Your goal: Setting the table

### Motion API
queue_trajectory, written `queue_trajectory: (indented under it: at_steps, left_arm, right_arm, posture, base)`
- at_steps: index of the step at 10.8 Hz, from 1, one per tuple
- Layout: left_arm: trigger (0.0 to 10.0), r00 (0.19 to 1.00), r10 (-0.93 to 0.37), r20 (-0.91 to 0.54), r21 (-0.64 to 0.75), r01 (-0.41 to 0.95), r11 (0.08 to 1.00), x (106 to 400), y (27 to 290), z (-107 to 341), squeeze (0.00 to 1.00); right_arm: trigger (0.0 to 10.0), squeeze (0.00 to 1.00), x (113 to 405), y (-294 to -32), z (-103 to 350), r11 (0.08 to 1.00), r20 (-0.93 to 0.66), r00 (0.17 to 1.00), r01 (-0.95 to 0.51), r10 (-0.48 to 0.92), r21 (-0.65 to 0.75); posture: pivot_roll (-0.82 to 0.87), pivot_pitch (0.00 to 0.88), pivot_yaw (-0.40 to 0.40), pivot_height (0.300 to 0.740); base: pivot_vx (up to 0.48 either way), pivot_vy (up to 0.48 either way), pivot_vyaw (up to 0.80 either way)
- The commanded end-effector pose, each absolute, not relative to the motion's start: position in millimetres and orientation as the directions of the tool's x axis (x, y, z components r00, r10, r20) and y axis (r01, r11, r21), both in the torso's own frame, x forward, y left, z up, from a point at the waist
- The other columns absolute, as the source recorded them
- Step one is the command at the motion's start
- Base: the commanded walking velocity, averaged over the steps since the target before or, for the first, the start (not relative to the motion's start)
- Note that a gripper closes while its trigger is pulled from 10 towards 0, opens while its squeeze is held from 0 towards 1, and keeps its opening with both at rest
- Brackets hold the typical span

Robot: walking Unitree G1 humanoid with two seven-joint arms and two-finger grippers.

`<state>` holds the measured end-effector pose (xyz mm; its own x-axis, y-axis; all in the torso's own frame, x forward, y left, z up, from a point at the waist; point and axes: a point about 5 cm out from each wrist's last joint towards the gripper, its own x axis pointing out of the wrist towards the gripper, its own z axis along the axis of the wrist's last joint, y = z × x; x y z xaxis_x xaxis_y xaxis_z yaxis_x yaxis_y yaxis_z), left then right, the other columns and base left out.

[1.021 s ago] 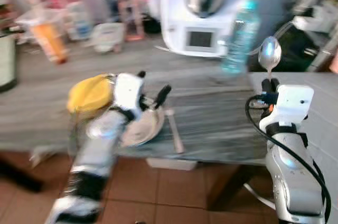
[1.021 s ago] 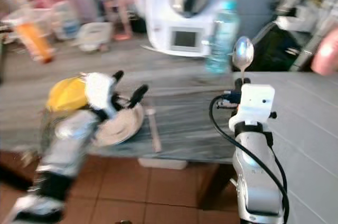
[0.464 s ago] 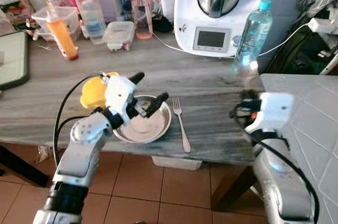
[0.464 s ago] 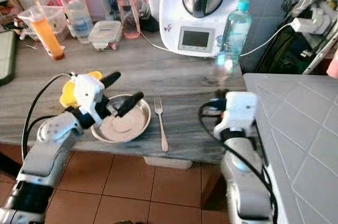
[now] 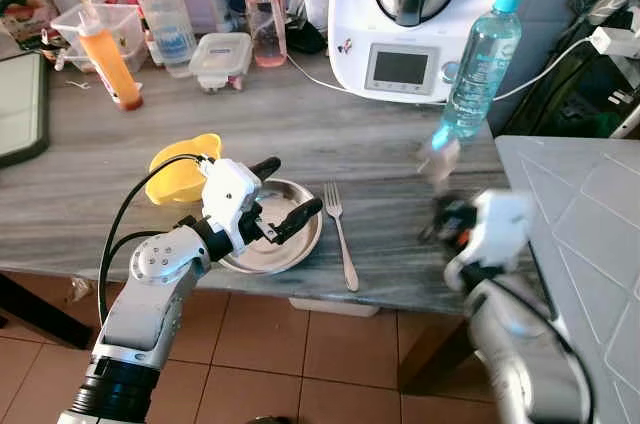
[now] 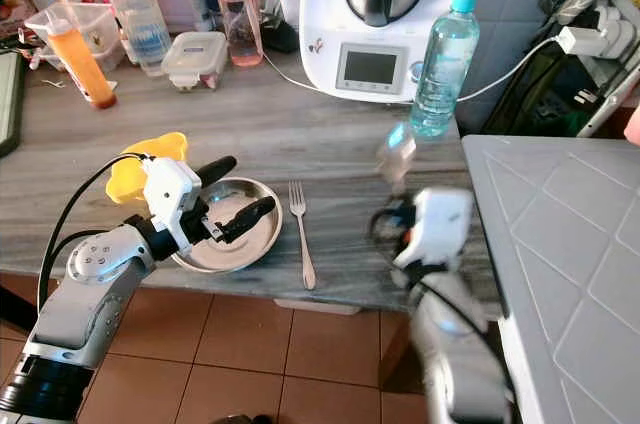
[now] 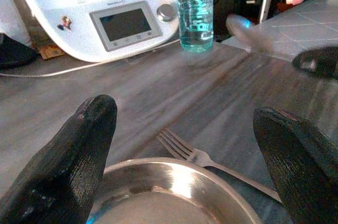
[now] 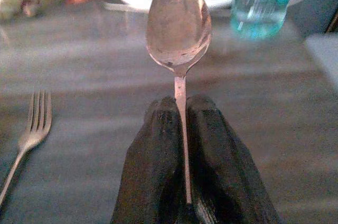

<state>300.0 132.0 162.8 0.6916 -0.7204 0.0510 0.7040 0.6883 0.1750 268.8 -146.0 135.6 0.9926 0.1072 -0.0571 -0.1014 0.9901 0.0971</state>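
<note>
Gripping the spoon point(image 8: 179, 20) by its handle, my right gripper point(image 8: 182, 129) has its fingers pinched tight, bowl up, over the wooden table point(image 5: 90, 194) right of the fork point(image 5: 340, 234). Left of the fork, my left gripper point(image 5: 281, 196) hovers spread wide and empty above the steel plate point(image 5: 300, 240).

The steel bowl point(image 6: 228, 236) sits near the front edge of the grey desk point(image 6: 300, 134), with the left end effector point(image 6: 238, 192) spread wide right over it. A fork point(image 6: 300, 231) lies just right of the bowl, a yellow thing point(image 6: 135, 166) just behind-left. Further right of the bowl, the blurry right end effector point(image 6: 400, 206) has a spoon point(image 6: 393, 156) sticking up
</note>
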Motion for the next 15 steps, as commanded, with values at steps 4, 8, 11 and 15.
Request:
queue_trajectory:
  at_steps: [4, 8, 11, 15]
  left_arm:
    - [10.0, 0.676, -0.736, 0.041, 0.175, 0.721, 0.671, 298.0, 128.9, 164.9, 0.0]
    - [10.0, 0.668, -0.744, 0.031, 0.178, 0.729, 0.661, 299.3, 127.6, 165.5, 0.0]
    - [10.0, 0.648, -0.761, 0.022, 0.172, 0.747, 0.642, 296.2, 122.3, 164.6, 0.0]
    - [10.0, 0.646, -0.763, 0.015, 0.174, 0.75, 0.638, 296.0, 122.8, 165.0, 0.0]
  right_arm:
    - [10.0, 0.0, 270.9, -125.4, 125.3, 0.968, -0.101, 0.971, -0.203, 0.219, 0.144]
    - [10.0, 0.0, 279.4, -111.9, 114.5, 0.955, -0.131, 0.961, -0.214, 0.244, 0.207]
    - [10.0, 0.0, 283.9, -95.0, 110.9, 0.935, -0.137, 0.95, -0.24, 0.282, 0.259]
    - [10.0, 0.0, 287.6, -86.7, 109.2, 0.925, -0.15, 0.943, -0.244, 0.296, 0.291]
  posture:
    - [0.1, 0.139, 0.038, 0.74]
    - [0.12, 0.145, 0.043, 0.74]
    - [0.13, 0.148, 0.048, 0.74]
    - [0.14, 0.144, 0.052, 0.74]
  base:
    - [0.0, 0.0, 0.0]
    - [0.0, 0.0, 0.0]
    - [0.0, 0.0, 0.0]
    - [0.0, 0.0, 0.0]
